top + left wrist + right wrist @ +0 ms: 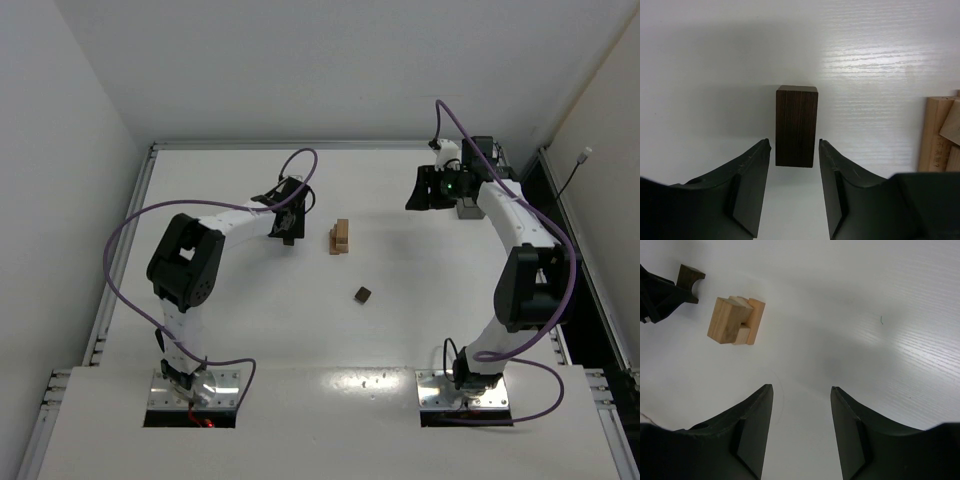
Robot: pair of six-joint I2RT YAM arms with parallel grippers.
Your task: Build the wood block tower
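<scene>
While the tower (341, 238) is only a few tan pieces, left claw (794, 144) straddles a dark brown block (796, 125), grip unclear; right claw (801, 395) gapes empty; another dark cube (363, 294) lies unstacked.

An upright block (796, 127) is set left of the tower (341, 238); a loose block (363, 294) is laid before the tower, apart.

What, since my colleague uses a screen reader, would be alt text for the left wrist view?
A dark brown wood block sits between the open black tips of the left gripper, a sliver of gap on each side. Light tan blocks peek in at the right edge, over the white table.
</scene>
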